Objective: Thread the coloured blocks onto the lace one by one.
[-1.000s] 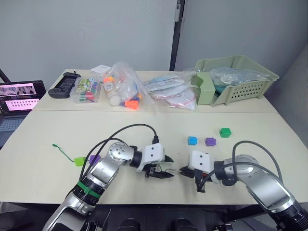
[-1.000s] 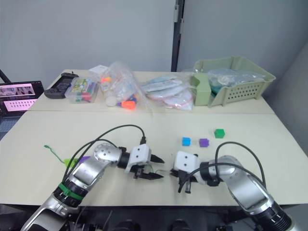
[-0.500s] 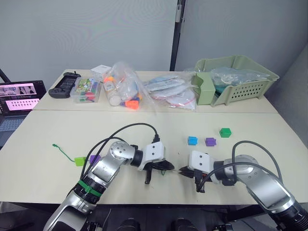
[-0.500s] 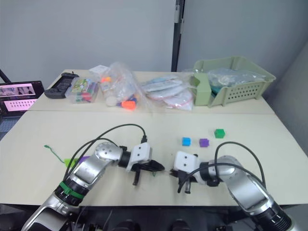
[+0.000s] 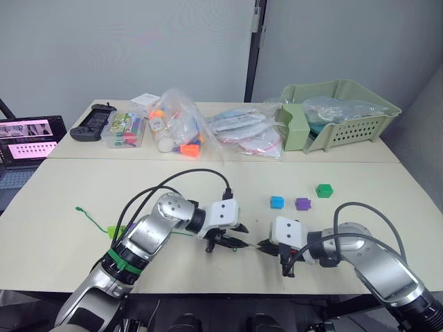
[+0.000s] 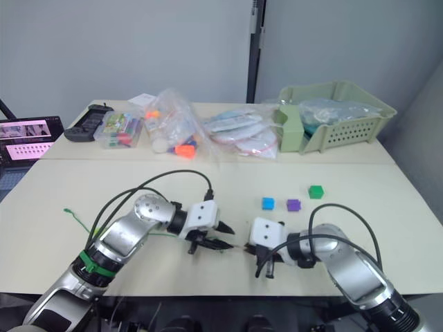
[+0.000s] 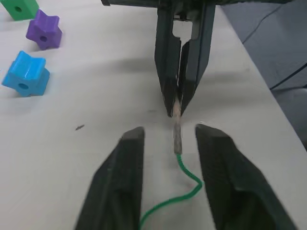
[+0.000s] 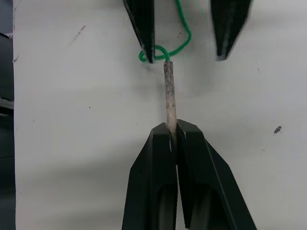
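Near the table's point(image 5: 62, 176) left edge we see the lace point(image 5: 88, 216) begin at its small green knot; a lime green block point(image 5: 115, 229) sits on the cord beside the left arm. From there the cord runs toward the front edge, where the left gripper point(image 7: 168, 139) stands open, its two fingers point(image 7: 125, 158) either side of the stiff pale tip point(image 7: 177, 136) without touching it. We judge this a handover: the right gripper point(image 8: 172, 139) is closed tight on the far end of the tip, which lies low over the surface, pointing back at the left gripper.

To do this step well, we keep the right grip firm and the tip level, and we close the left gripper on the tip before the right one lets go. A slack green curl sits just behind the tip; we avoid dragging it.

Toward the right, well apart from both grippers, the blue block point(image 5: 277, 202), a purple block point(image 5: 302, 203) and the dark green block point(image 5: 323, 189) lie in a row on bare surface. We would take the blue one first, as it lies nearest, with its hole turned toward the tip.
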